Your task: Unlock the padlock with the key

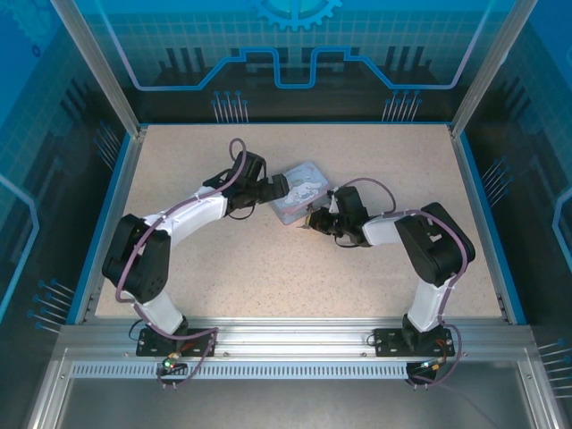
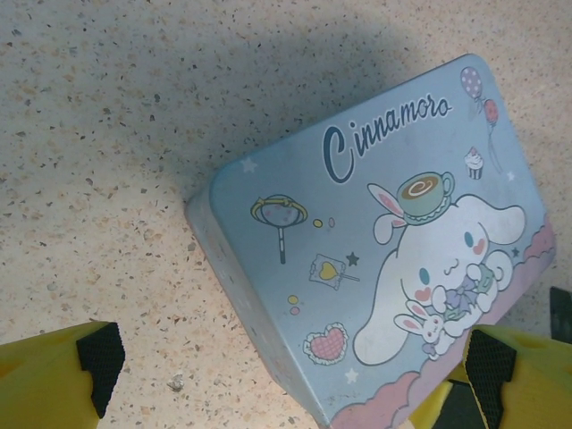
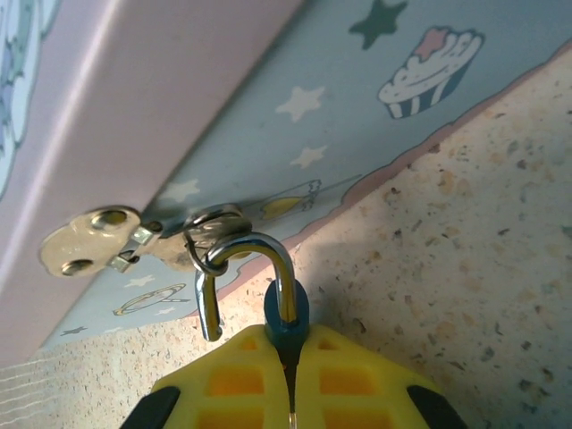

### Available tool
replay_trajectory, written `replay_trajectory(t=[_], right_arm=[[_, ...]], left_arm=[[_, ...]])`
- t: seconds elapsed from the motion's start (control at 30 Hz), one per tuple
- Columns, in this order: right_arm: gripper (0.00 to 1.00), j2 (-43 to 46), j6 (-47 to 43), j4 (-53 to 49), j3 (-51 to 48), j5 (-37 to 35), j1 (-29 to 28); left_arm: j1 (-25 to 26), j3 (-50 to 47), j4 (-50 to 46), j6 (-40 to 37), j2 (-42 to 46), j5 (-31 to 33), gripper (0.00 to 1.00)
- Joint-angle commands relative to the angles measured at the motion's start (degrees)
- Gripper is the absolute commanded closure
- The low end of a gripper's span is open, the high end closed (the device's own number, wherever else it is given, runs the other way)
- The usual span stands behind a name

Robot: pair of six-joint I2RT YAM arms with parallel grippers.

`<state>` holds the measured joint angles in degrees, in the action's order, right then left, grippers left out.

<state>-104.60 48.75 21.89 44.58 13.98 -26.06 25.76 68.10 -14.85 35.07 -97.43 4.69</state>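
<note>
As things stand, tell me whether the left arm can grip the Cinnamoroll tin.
Probably yes. The left fingers stand wide open, above the Cinnamoroll tin with nothing between. The right fingers, shut on the padlock at its clasp, are on another side.

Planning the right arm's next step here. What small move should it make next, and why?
Probably slide the padlock so the free leg of the shackle slips out of the ring on the tin. The right jaws are shut on the padlock's body, and the shackle is sprung open but hooked through that ring.
</note>
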Motion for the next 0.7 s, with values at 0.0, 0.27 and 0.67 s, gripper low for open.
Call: replay_trajectory(t=[0.0, 0.27, 0.67], right_arm=[[1.00, 0.5, 2.3, -4.0, -1.6, 0.3, 1.0], [1.00, 1.1, 2.6, -5.7, -1.2, -0.4, 1.4], [1.00, 2.4, 2.7, -9.1, -0.5, -1.3, 2.2]], left_arm=[[0.7, -0.8, -1.9, -1.8, -1.9, 2.8, 0.01], [2.0, -1.7, -2.7, -2.0, -3.8, 3.9, 0.01], [2.5, -2.5, -3.4, -1.8, -6.5, 4.3, 0.02]])
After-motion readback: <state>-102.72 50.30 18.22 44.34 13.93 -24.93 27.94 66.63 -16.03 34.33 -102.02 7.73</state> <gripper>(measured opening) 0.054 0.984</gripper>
